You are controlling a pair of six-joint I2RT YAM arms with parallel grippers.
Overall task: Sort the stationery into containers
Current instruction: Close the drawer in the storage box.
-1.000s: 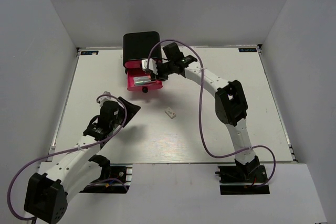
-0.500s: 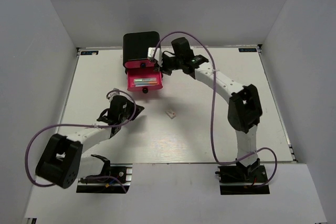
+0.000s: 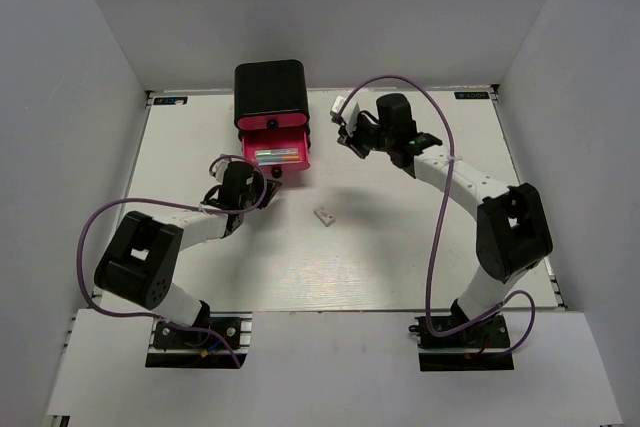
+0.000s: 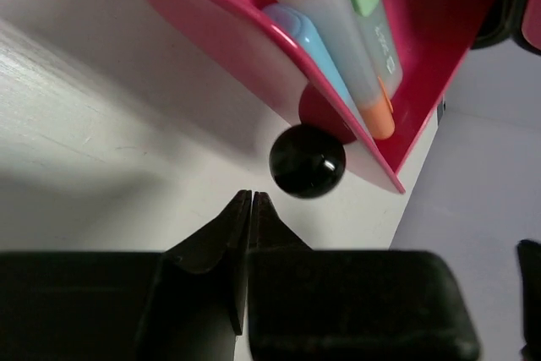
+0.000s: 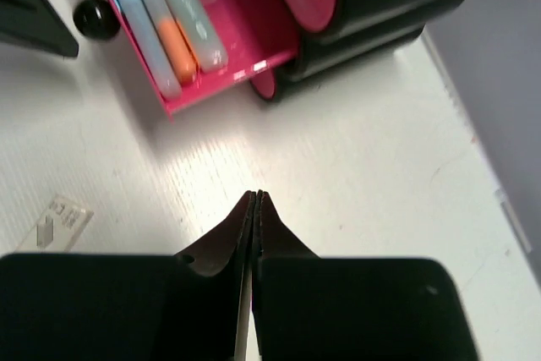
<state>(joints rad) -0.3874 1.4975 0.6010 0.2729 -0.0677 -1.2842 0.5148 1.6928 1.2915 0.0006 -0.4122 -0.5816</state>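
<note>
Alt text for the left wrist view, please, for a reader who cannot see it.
The shut left gripper points at the round black knob of an open pink drawer, just short of touching it. The drawer holds light blue, green and orange-tipped pens, above a white table.

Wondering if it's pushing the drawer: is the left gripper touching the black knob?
Apart. Left wrist view shows white table between the left gripper and the knob.

This was a robot lab cell: a white table [image 3: 400, 257] boxed in by plain grey walls [image 3: 70, 67] along its far, left and right edges. A left arm [image 3: 185, 222] and a right arm [image 3: 462, 179] stood bolted to plates [image 3: 195, 339] at the near edge, trailing purple cables [image 3: 432, 257].
</note>
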